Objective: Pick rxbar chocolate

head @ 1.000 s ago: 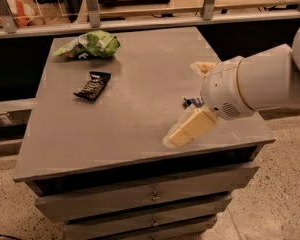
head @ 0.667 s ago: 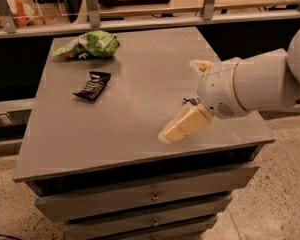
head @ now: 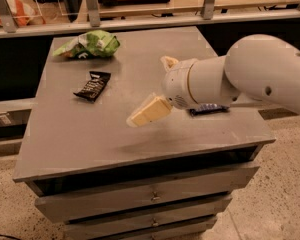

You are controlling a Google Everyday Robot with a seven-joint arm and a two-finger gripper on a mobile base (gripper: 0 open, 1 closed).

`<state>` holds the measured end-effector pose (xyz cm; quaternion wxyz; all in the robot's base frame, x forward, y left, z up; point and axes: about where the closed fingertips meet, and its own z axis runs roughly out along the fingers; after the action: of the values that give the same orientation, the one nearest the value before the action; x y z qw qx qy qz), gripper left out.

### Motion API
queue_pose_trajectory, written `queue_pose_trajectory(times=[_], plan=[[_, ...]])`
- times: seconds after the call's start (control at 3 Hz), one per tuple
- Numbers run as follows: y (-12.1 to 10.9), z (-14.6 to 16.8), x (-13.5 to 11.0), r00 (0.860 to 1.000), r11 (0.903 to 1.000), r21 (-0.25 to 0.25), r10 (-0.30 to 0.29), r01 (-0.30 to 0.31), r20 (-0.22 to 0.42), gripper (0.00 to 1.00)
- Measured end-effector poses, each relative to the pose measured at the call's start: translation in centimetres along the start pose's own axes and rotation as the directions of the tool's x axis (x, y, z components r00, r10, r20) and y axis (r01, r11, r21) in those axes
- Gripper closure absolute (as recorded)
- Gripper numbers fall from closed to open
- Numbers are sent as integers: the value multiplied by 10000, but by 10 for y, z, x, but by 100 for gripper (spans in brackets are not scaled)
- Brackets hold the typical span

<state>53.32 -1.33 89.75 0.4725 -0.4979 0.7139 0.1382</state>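
Note:
The rxbar chocolate (head: 92,85) is a small flat bar in a black wrapper with pale lettering. It lies on the left part of the grey cabinet top (head: 90,134). My gripper (head: 150,90) hangs above the middle of the top, to the right of the bar and apart from it. It is open and empty. One pale finger (head: 149,111) points down-left and the other (head: 167,62) points toward the back. The white arm (head: 260,74) comes in from the right.
A green chip bag (head: 87,44) lies at the back left of the top. A dark blue bar wrapper (head: 208,108) lies partly hidden under my arm on the right. Drawers are below the front edge. A railing and shelf run behind the cabinet.
My arm and gripper have moved left over the top, toward the black bar. The dark blue wrapper now shows under the arm.

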Motion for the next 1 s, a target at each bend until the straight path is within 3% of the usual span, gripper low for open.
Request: queue_pose_trajectory(times=[1.0], plan=[[-15, 113, -48, 9963, 9992, -367, 206, -176, 829, 0]])
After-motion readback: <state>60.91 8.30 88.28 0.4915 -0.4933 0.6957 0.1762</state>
